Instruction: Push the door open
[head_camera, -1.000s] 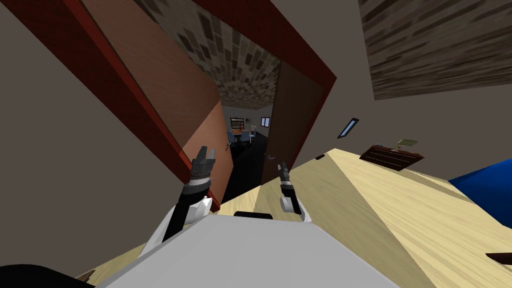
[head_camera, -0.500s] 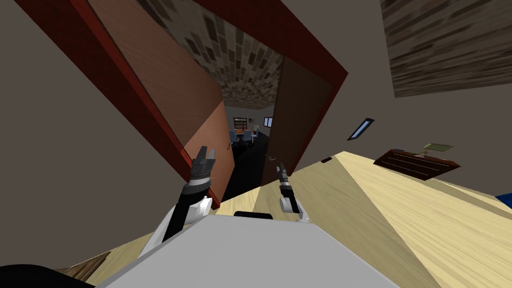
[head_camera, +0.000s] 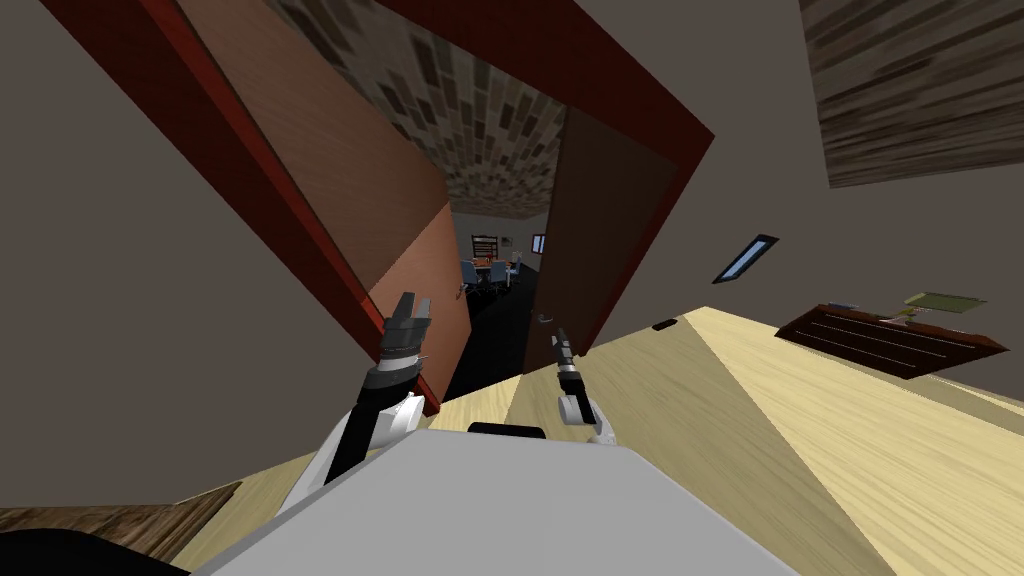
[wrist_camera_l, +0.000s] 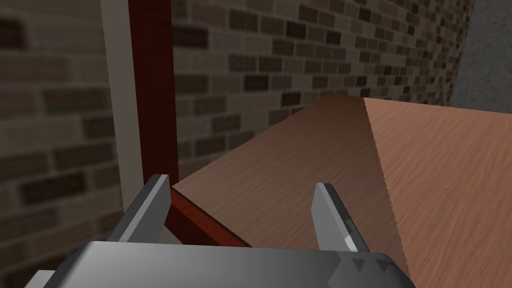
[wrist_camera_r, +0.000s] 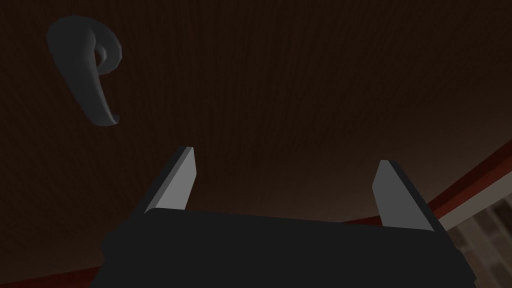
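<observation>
Right wrist view, dark door (wrist_camera_r: 300, 75) facing spread right fingers (wrist_camera_r: 176, 184), left fingers (wrist_camera_l: 154, 201) spread

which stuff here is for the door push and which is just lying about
Job: dark door, handle, right pincer, open, facing that door.
Lying about: dresser, chairs in the far room.

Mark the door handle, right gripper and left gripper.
door handle (wrist_camera_r: 75, 65): right wrist view, on the lever's curve.
right gripper (wrist_camera_r: 286, 156): right wrist view, midway between fingertips.
left gripper (wrist_camera_l: 241, 180): left wrist view, midway between fingertips.
</observation>
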